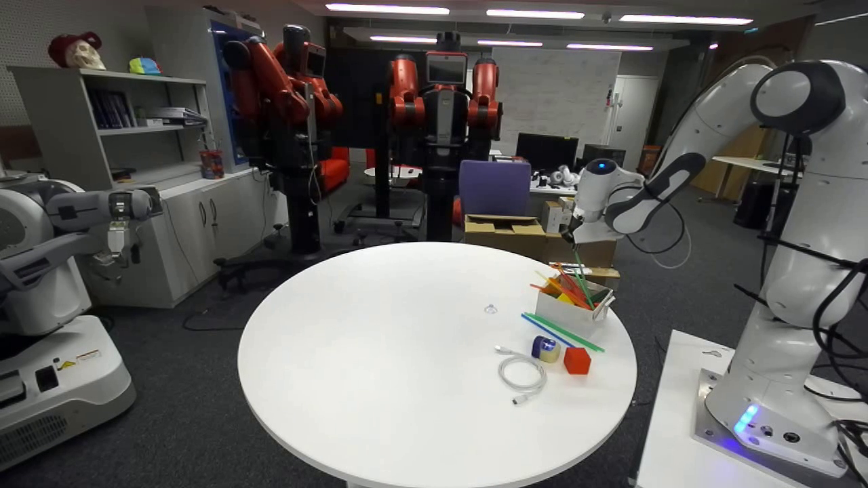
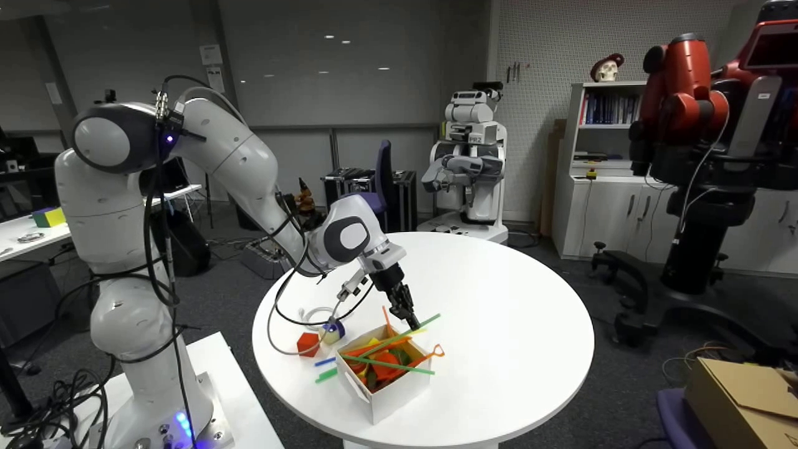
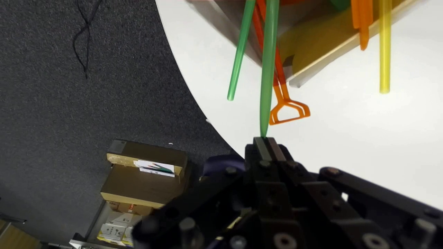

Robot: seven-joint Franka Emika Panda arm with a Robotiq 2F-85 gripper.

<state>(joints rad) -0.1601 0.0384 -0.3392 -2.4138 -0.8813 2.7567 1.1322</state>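
In the wrist view my gripper (image 3: 265, 139) is shut, with the narrowed end of a green straw (image 3: 269, 58) pinched between its fingertips. In an exterior view this straw (image 2: 399, 338) slants from my gripper (image 2: 416, 325) down over an open white box (image 2: 402, 399). The box holds several orange, red, yellow and green pieces. An orange stick with a loop end (image 3: 284, 102) pokes out beside the held straw. A second green straw (image 3: 239, 52) and a yellow straw (image 3: 385, 48) also jut over the rim. How deep the held straw's far end reaches is hidden.
On the round white table (image 1: 380, 352), beside the box, lie a blue straw (image 1: 546, 330), a green straw (image 1: 569, 333), a red cube (image 1: 577, 361), a blue-and-cream object (image 1: 546, 349), a coiled white cable (image 1: 522, 390) and a small clear item (image 1: 490, 309). Cardboard boxes (image 1: 505, 237) stand beyond the table edge.
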